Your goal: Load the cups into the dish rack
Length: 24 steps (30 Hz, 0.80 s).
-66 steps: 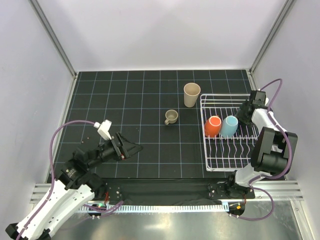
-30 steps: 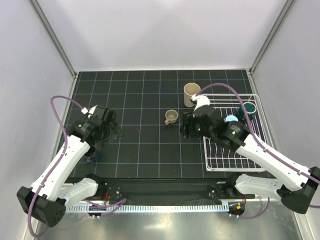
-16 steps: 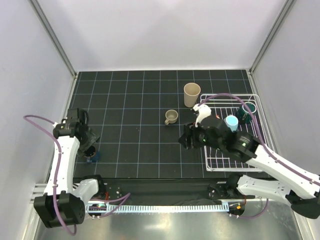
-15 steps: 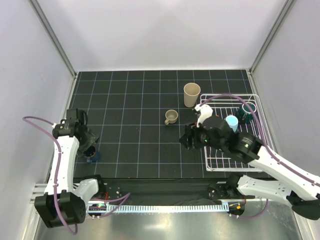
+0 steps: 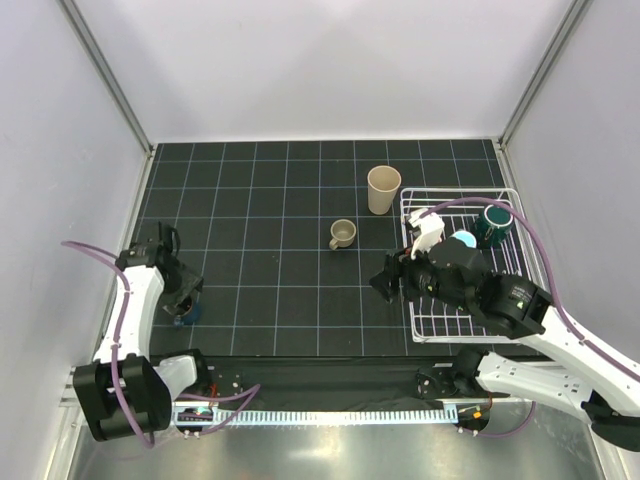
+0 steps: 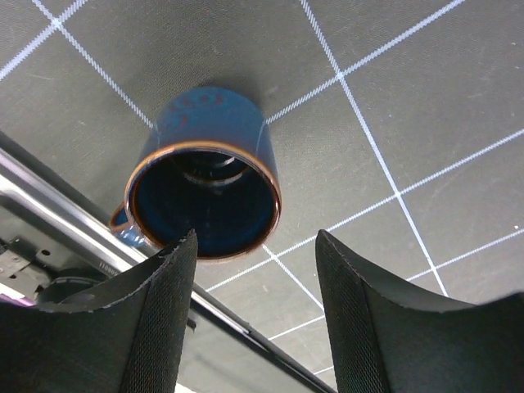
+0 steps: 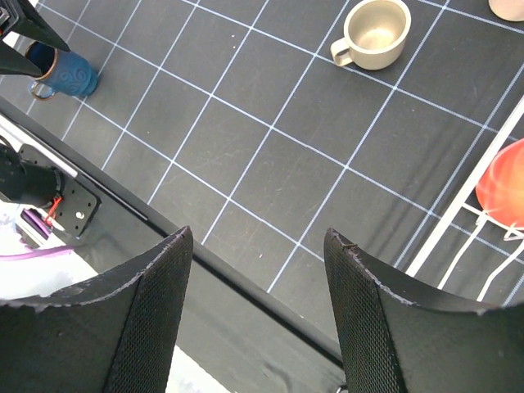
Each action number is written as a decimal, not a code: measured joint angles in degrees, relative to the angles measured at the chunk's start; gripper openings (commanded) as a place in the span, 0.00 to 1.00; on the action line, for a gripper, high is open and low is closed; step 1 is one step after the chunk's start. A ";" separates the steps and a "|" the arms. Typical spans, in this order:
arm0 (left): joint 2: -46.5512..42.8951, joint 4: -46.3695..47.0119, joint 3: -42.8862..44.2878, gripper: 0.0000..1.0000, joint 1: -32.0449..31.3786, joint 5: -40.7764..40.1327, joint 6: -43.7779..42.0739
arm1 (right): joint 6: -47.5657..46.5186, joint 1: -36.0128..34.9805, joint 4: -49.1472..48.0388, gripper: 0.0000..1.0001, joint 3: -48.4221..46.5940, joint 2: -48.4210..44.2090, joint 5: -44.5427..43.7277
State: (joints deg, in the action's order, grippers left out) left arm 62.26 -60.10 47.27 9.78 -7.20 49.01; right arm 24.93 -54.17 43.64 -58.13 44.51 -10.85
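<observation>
The navy cup [image 5: 186, 316] stands upright at the near left edge of the mat. My left gripper [image 5: 184, 291] hangs open just above it; in the left wrist view the cup [image 6: 205, 176] lies ahead of the open gripper [image 6: 255, 242], its rim level with the left fingertip. My right gripper [image 5: 386, 279] is open and empty over the mat, left of the dish rack [image 5: 440, 325]. The dark teal mug [image 5: 495, 224] and light blue mug [image 5: 464, 240] sit in the rack. The orange cup [image 7: 501, 182] shows only in the right wrist view. The beige tumbler [image 5: 383, 189] and taupe mug [image 5: 343, 235] stand on the mat.
The right wrist view shows the taupe mug [image 7: 375, 33], the navy cup [image 7: 65, 72], the rack's edge wire [image 7: 458, 214] and the open right gripper [image 7: 258, 235] over the mat's near edge. My right arm lies across the rack's left half. Walls enclose the mat.
My left gripper has swung down to the left and now hangs over the navy cup. My right gripper has risen and moved well to the left.
</observation>
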 measured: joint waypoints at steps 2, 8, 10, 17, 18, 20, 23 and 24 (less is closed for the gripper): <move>0.39 0.83 -0.87 0.57 0.04 0.02 0.39 | -0.42 0.00 0.22 0.67 0.02 -0.02 -0.04; 1.09 2.51 -2.14 0.53 0.07 0.00 1.95 | -0.94 0.00 0.57 0.67 0.02 -0.02 -0.61; 1.36 2.86 -2.36 0.52 0.07 -0.04 2.23 | -0.96 0.00 0.70 0.67 0.04 -0.02 -0.81; 1.64 4.09 -2.86 0.18 0.11 0.24 3.23 | -0.87 0.00 1.18 0.67 0.04 0.02 -1.07; 1.64 4.37 -3.08 0.11 0.11 0.59 3.21 | -0.83 0.00 1.31 0.67 0.04 0.04 -1.09; 1.62 5.57 -3.65 0.00 0.11 1.53 3.32 | -0.76 0.00 1.57 0.67 0.04 0.15 -1.25; 1.31 5.88 -4.07 0.00 0.11 3.67 3.17 | -0.59 0.00 1.75 0.73 0.04 0.70 -1.25; 1.03 5.99 -4.11 0.00 0.15 4.50 3.10 | -0.70 0.00 1.81 0.73 0.02 1.18 -1.22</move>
State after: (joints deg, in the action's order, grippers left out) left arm 63.29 -54.11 43.16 9.93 -2.70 52.12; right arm 24.23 -54.17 45.45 -58.11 45.69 -12.08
